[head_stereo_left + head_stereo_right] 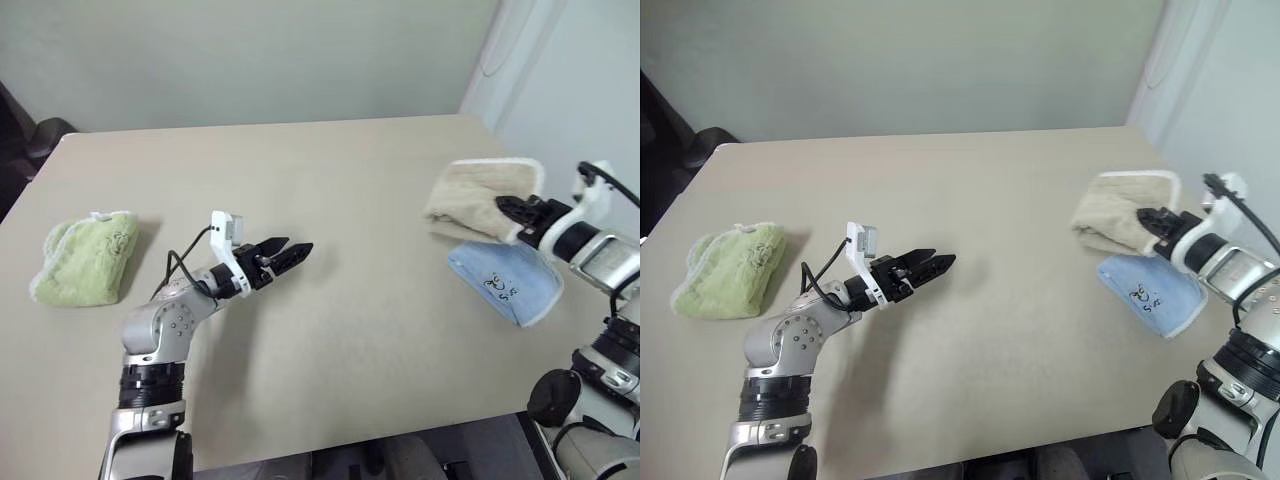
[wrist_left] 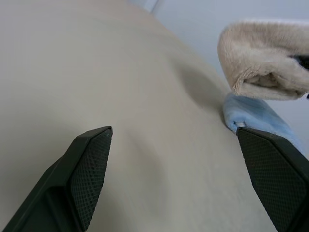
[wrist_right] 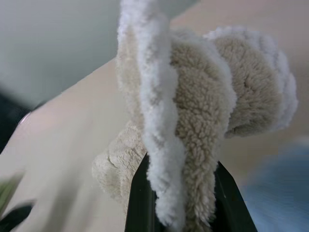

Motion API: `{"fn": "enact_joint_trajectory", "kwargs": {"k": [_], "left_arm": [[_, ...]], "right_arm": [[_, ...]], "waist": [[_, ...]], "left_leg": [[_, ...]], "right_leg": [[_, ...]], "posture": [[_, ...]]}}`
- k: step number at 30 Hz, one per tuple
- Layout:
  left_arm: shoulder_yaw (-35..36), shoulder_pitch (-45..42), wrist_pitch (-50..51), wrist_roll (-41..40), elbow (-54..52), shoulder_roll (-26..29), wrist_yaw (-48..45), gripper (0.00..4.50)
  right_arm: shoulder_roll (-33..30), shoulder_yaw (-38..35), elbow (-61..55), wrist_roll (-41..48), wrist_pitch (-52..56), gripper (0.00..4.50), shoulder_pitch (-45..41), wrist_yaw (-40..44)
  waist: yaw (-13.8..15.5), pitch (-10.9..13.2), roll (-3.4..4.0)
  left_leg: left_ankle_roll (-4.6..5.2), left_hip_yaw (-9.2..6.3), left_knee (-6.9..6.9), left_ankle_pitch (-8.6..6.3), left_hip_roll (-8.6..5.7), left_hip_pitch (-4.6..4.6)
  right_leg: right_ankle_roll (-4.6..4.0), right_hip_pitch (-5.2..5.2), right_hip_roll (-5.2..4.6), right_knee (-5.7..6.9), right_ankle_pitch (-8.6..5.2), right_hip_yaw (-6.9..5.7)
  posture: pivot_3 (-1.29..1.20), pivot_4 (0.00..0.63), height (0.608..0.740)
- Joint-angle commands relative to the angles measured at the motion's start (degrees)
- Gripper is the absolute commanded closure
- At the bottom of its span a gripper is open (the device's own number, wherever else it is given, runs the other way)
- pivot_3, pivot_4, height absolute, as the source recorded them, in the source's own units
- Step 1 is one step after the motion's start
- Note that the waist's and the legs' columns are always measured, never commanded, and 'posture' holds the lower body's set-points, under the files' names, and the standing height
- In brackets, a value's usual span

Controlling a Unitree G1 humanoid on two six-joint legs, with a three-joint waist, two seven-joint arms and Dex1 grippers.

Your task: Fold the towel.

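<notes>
A: Right gripper (image 1: pixel 508 210) first: what is it doing?

B: Its two black fingers are clamped on the towel (image 1: pixel 478 198), the beige terry cloth with the white corded edging. In the right wrist view the fingers (image 3: pixel 140 203) pinch several bunched layers of cloth and trim between them.

A: Where does the towel sit, taking the blue towel (image 1: pixel 505 280) as the landmark?

B: Just above and slightly beyond it, hanging folded over from the gripper. It looks lifted clear of the table (image 1: pixel 350 330), though I cannot tell whether its lower edge brushes the blue towel. The blue one lies flat near the table's right edge, with a small dark mark on it.

A: And the left gripper (image 1: pixel 288 253)?

B: Well to the left of the blue towel, over the bare middle of the table, pointing roughly toward it. Its fingers stand wide apart with nothing between them; the left wrist view shows the two textured pads (image 2: pixel 91 169) spread, with the beige towel and the blue towel between and beyond them.

A: Anything else on the table?

B: A light green towel (image 1: pixel 88 258), folded into a rough bundle, lies far to the left of the blue towel, near the table's opposite edge, and well apart from both grippers.
</notes>
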Motion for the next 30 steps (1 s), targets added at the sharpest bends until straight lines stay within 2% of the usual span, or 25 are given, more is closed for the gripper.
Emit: {"fn": "enact_joint_trajectory", "kwargs": {"k": [1,4,8,16,21,30], "left_arm": [[-0.5,-2.1,-1.4,-0.3,0.0,-0.5,-0.4,0.00],[-1.1,-2.8,-1.3,-0.2,0.5,-0.9,-0.7,0.00],[-1.3,-2.7,-1.3,-0.3,0.4,-0.9,-0.8,0.00],[-1.3,-2.1,-1.1,-0.6,0.3,-1.0,-0.8,0.00],[-1.3,-1.7,-1.2,-0.7,-0.1,-1.4,-0.5,0.00],[-0.8,-1.5,-1.2,-0.7,0.2,-1.3,-0.5,0.00]], "right_arm": [[-0.4,-7.8,-0.3,-2.3,4.9,4.49,-2.2,-5.6],[0.5,-11.7,-1.6,-3.9,9.1,4.49,-2.2,-7.3],[1.1,-13.4,-3.0,-4.2,9.8,4.49,-2.4,-8.0],[3.3,-16.8,-7.0,0.5,9.8,4.49,-9.2,-11.9],[7.1,-17.0,-9.8,2.3,9.8,4.49,-5.4,-15.7],[11.5,-18.8,-13.4,2.8,9.8,4.49,2.2,-17.2]], "waist": [[-0.1,0.0,0.00],[-0.1,0.0,0.00],[-0.5,0.0,0.04],[-0.5,0.0,0.13],[-0.3,0.0,0.12],[0.1,0.0,0.13]], "left_leg": [[0.00,0.00,0.00,0.00,0.01,0.00],[0.04,0.01,-0.01,0.01,0.02,0.01],[0.08,0.06,-0.02,-0.01,0.02,0.00],[0.17,0.09,-0.03,-0.04,0.00,-0.01],[0.24,0.08,-0.01,-0.11,-0.03,-0.02],[0.35,0.09,0.04,-0.19,-0.13,-0.02]], "right_leg": [[0.00,0.00,0.00,0.00,0.00,0.00],[0.07,0.00,0.01,0.00,-0.04,-0.01],[0.20,-0.01,0.00,0.00,-0.12,0.02],[0.32,-0.03,0.01,0.00,-0.20,0.12],[0.37,-0.01,-0.01,0.00,-0.23,0.12],[0.38,0.02,-0.08,0.00,-0.24,0.15]], "posture": [[0.00,0.150,0.740],[0.00,0.150,0.740],[0.00,0.150,0.740],[0.00,0.150,0.740],[0.00,0.150,0.740],[0.00,0.150,0.740]]}}
